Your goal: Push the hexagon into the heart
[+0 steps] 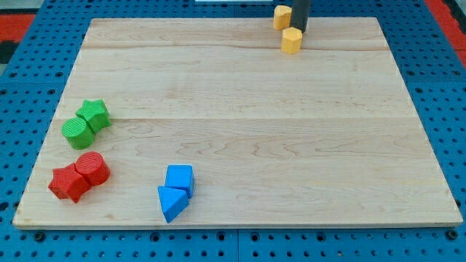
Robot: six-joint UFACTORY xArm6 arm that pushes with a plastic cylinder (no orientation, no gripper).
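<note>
Two yellow blocks sit at the upper centre-right of the light wooden desk: a yellow hexagon block and a yellow heart block. My tip rests to the right of the heart, touching the hexagon's upper right.

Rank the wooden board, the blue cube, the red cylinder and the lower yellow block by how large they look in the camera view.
1. Wooden board, by far the largest.
2 and 3. Blue cube and red cylinder: they look about alike, so I won't rank them.
4. Lower yellow block, though it sits farther from the camera, so its true size is unsure.
</note>
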